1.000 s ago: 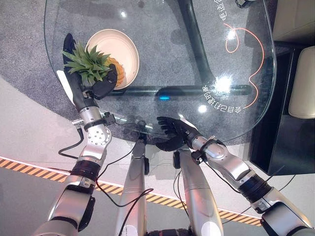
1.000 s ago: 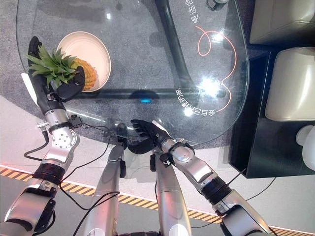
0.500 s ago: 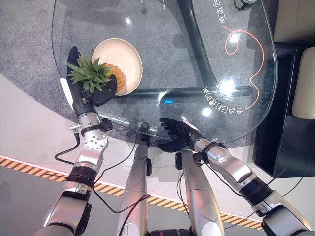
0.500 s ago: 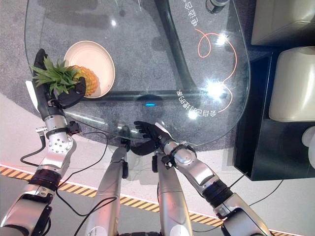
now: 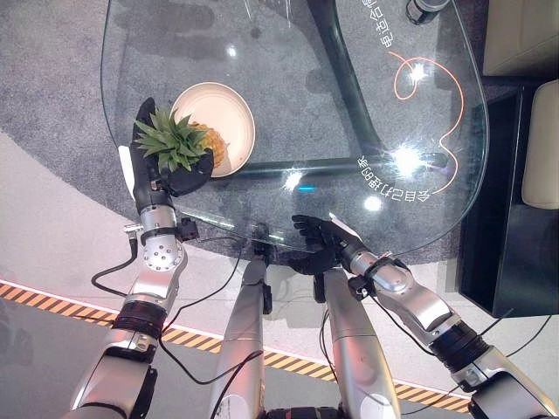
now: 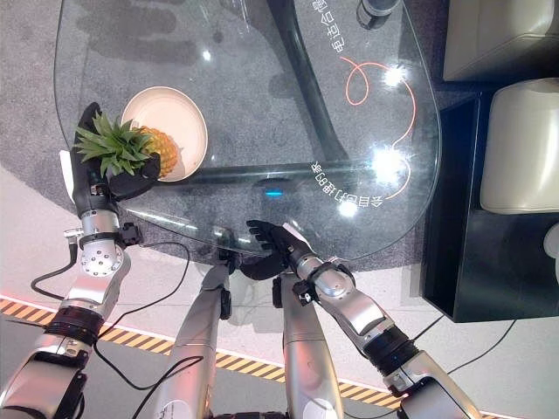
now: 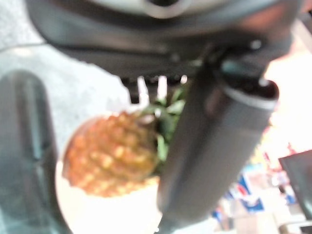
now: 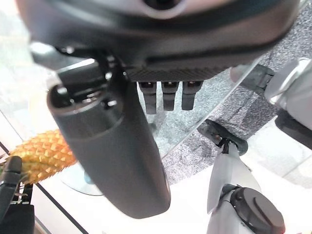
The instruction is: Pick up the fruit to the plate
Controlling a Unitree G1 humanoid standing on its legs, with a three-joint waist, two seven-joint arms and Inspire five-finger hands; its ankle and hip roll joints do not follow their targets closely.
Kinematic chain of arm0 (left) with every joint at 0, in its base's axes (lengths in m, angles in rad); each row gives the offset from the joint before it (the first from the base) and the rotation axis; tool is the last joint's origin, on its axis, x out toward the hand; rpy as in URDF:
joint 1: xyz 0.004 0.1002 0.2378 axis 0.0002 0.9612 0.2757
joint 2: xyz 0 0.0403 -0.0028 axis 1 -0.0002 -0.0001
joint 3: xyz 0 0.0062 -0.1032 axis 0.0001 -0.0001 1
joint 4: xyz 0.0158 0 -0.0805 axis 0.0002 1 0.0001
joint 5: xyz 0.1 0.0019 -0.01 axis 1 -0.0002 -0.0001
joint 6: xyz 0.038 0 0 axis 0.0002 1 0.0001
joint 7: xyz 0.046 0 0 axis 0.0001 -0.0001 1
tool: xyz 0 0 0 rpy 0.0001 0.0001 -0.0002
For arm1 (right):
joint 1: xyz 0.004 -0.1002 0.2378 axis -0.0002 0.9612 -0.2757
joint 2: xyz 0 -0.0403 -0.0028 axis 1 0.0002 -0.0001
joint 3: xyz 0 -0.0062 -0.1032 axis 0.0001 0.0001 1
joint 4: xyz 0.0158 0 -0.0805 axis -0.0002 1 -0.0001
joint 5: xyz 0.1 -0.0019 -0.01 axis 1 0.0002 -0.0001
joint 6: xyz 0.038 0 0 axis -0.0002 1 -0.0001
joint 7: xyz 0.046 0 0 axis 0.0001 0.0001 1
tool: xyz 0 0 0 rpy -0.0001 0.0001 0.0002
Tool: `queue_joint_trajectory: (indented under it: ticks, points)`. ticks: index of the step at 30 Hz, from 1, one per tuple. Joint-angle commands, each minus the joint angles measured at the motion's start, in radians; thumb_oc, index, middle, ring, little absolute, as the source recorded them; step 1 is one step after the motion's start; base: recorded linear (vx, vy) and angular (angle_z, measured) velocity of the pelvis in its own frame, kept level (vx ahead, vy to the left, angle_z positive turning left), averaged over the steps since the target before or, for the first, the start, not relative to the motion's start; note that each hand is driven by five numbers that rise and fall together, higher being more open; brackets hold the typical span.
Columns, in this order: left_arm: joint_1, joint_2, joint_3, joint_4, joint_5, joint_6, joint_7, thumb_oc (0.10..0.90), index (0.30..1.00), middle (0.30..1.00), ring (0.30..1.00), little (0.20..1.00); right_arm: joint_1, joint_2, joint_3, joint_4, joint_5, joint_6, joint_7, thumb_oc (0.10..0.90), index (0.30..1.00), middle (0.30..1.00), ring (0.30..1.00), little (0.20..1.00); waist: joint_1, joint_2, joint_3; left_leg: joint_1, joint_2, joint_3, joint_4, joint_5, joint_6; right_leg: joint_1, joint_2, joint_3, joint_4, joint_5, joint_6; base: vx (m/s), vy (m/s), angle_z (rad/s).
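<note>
A pineapple (image 5: 212,145) lies with its golden body on the near-left part of a cream plate (image 5: 224,106), its green crown sticking out over the rim. My left hand (image 5: 187,178) is open around the crown, thumb curled over the leaves and fingers behind them. In the left wrist view the pineapple's body (image 7: 111,154) rests on the plate (image 7: 114,212) just past the thumb (image 7: 214,146). My right hand (image 5: 318,243) hangs open at the near edge of the glass table (image 5: 297,78), holding nothing.
The glass table has a dark base bar (image 5: 349,96) showing through it and an orange line (image 5: 432,96) printed on its right part. A dark cup (image 5: 424,10) stands at the far edge. A cream seat (image 6: 521,144) and a black cabinet (image 5: 502,209) stand to the right.
The whole picture has shifted, so the camera has moved. My left hand stays open around the pineapple's crown at the plate. The right hand stays open at the table's near edge.
</note>
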Motion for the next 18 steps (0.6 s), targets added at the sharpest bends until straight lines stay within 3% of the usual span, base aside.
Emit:
queue_joint_trajectory:
  ticks: [1,18]
  points:
    - [0.043,0.009,0.056,-0.062,-0.037,-0.034,-0.015,0.800,0.900,0.900,0.900,0.900,0.079,0.002,-0.010,-0.144,-0.015,-0.065,0.012,0.800,0.900,0.900,0.900,0.900,-0.039,0.050,-0.027,-0.004,-0.056,-0.019,0.074,-0.042,0.017,0.076,-0.006,-0.044,-0.109,0.022,0.027,0.00,0.000,0.00]
    - [0.147,0.002,0.094,-0.100,-0.127,-0.030,-0.054,0.800,0.900,0.900,0.900,0.900,0.112,-0.007,-0.035,-0.135,-0.029,-0.080,0.028,0.800,0.900,0.900,0.900,0.900,-0.028,0.063,-0.027,0.094,-0.056,-0.029,0.042,-0.039,0.018,0.170,-0.008,-0.045,-0.119,0.000,0.017,0.00,-0.001,-0.01]
